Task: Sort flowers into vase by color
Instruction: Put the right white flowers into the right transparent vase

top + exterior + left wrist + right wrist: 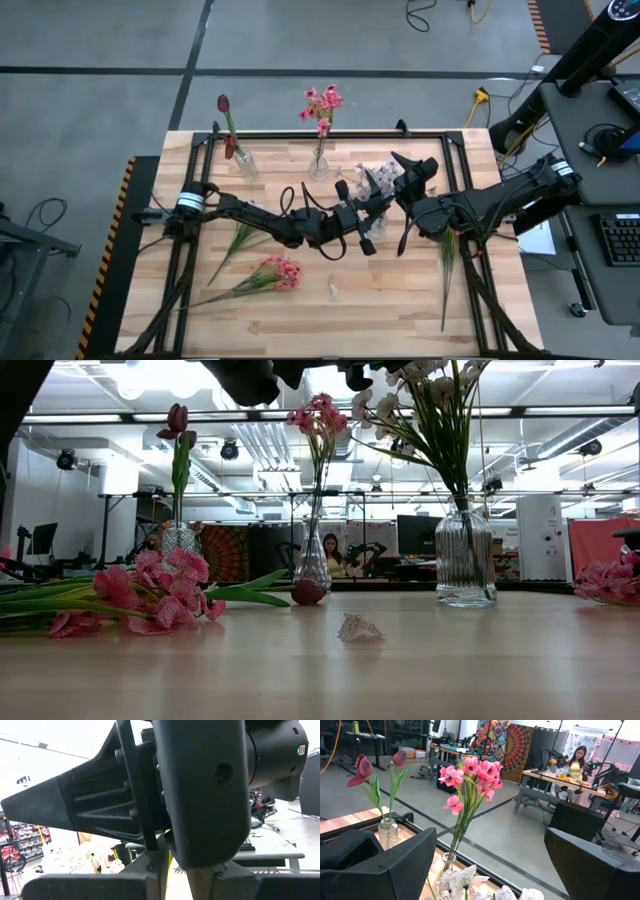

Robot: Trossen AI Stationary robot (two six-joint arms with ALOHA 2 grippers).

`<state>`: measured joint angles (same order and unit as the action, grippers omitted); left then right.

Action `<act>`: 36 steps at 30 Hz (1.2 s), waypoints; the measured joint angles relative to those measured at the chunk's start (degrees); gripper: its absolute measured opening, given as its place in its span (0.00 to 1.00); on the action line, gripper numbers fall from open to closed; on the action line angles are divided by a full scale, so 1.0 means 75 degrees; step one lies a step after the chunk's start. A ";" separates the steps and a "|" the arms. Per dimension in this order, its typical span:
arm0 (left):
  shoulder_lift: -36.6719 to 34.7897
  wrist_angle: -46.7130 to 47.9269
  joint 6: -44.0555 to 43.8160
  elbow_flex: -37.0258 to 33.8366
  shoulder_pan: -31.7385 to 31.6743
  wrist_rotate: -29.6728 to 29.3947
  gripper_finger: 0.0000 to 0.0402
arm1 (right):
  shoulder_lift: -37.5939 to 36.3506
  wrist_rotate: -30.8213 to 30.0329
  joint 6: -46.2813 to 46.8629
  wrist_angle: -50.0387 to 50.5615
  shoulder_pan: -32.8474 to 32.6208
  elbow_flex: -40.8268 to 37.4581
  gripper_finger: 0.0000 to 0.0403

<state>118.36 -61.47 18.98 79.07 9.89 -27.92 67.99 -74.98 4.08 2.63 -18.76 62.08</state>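
Note:
Three glass vases stand along the far side. One holds a dark red tulip [223, 104] [362, 769], one holds pink blooms [322, 100] [472, 775], and the ribbed vase [465, 560] holds white sprays [378, 180]. My right gripper [412, 165] [490, 840] hangs open just above the white blossoms [465, 882]. My left gripper [365, 238] [172, 870] is level beside that vase, close under the right gripper and shut on a thin green stem. Loose pink flowers [278, 272] [150, 595] and a tulip [308, 592] lie on the table. My left gripper has a thin yellow-green stem [170, 862] between its two fingers, which come at it level from the table's left. The stem runs upright across the fingers. The right gripper's body fills the view ahead, so I cannot tell which flower the stem belongs to.
More stems [447, 270] lie under my right arm near the table's right side, with pink blooms [605, 582] at their end. Green stems [240, 240] lie under my left arm. A small fallen petal [333, 291] [359, 628] rests on the near part of the table. A black frame [300, 135] borders the table.

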 joint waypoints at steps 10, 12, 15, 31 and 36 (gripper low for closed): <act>-0.0003 0.0005 0.0000 0.0000 0.0000 0.0003 0.09 | 0.0000 0.0000 -0.0012 -0.0058 0.0000 0.0000 0.90; -0.0003 0.0008 0.0000 0.0000 0.0000 0.0003 0.09 | 0.0000 0.0000 -0.0023 -0.0058 0.0000 0.0017 0.90; -0.0003 0.0015 0.0000 0.0000 0.0000 0.0005 0.09 | 0.0000 0.0000 -0.0026 -0.0066 0.0002 0.0054 0.90; 0.0018 0.0081 0.0000 -0.0003 0.0000 0.0005 0.09 | -0.0006 0.0000 -0.0122 -0.0157 0.0003 0.0329 0.90; 0.0030 0.0087 0.0002 -0.0003 0.0000 0.0005 0.09 | -0.0006 0.0000 -0.0143 -0.0163 0.0003 0.0329 0.90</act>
<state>118.58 -60.82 19.00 79.05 9.89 -27.88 67.94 -74.98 3.00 1.41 -18.74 64.55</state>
